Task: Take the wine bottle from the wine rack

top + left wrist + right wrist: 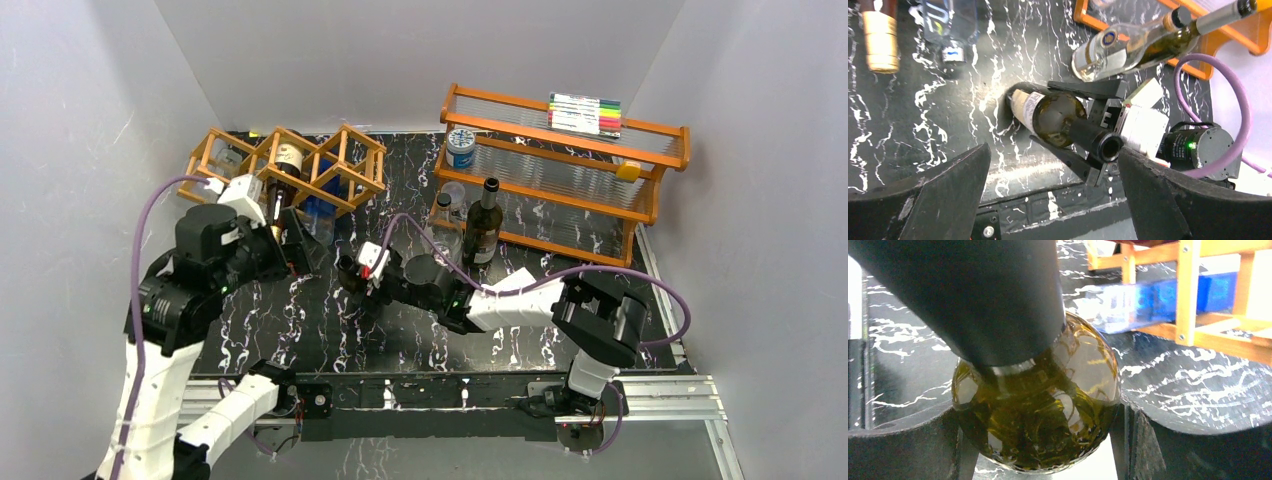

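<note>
olive-green glass wine bottle [1048, 112] with a pale label and a dark foil neck is out of the orange-brown wooden lattice wine rack [330, 165]. it sits upright over the black, white-veined marble table [400, 330], just in front of the rack's right end and apart from its sticks. from my left wrist camera its base looks to be down on the table, though i can't be sure of contact. my right gripper [1039, 110] reaches in from the right, its jaws on either side of the bottle's shoulder. in the right wrist view the glass fills the space between the two black fingers [903, 445] with no gap i can make out, so i read that as a grip on the bottle. my left gripper [1052, 150] hangs above the bottle neck, looking down on it, its jaws spread wide and holding nothing. a second brown bottle with a cream label [288, 158] lies in a cell of the rack, with a blue object [320, 205] low in the next cell. across the table stands a larger orange two-tier shelf with clear slats [600, 150], and a dark upright bottle [483, 225] stands just in front of it.
</note>
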You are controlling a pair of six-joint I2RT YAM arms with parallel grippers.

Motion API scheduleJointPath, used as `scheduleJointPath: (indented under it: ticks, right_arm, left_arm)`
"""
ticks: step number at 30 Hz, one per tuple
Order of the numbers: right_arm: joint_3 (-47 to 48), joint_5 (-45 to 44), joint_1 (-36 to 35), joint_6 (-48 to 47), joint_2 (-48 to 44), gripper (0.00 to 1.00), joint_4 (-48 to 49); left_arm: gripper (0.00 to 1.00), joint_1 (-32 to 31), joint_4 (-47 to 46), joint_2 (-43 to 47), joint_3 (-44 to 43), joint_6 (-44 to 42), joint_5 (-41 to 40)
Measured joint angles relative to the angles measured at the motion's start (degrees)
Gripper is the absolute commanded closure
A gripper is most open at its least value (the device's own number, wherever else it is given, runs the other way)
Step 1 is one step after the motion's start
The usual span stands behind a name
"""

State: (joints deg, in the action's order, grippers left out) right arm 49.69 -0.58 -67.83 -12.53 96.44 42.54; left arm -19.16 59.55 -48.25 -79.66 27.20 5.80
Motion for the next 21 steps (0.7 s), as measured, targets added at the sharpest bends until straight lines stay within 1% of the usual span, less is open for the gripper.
scheduleJointPath:
  ticks: [5, 10, 15, 21]
  right_arm:
    - [-0.85, -7.34, 0.57, 3.19, -1.2, 0.55, -0.79]
    - [-1.07, -13.11, 1.38, 6.34, -4.52, 0.57, -7.15]
    - [-3.98, -16.59, 1.86, 9.05, -10.75, 0.59, -13.97]
    - [-7.74, -18.29, 3.06, 11.54, -19.78, 0.6, -21.27]
  left_arm:
    - [0.02, 0.0, -0.44, 4.37, -0.02, -0.02, -3.98]
    - [0.02, -0.09, -0.76, 5.05, 0.68, 0.02, -4.96]
    - [0.02, -0.09, -1.27, 4.83, 2.14, 0.04, -4.98]
    - [0.02, -0.09, -2.82, 4.83, 3.69, 0.17, -4.76]
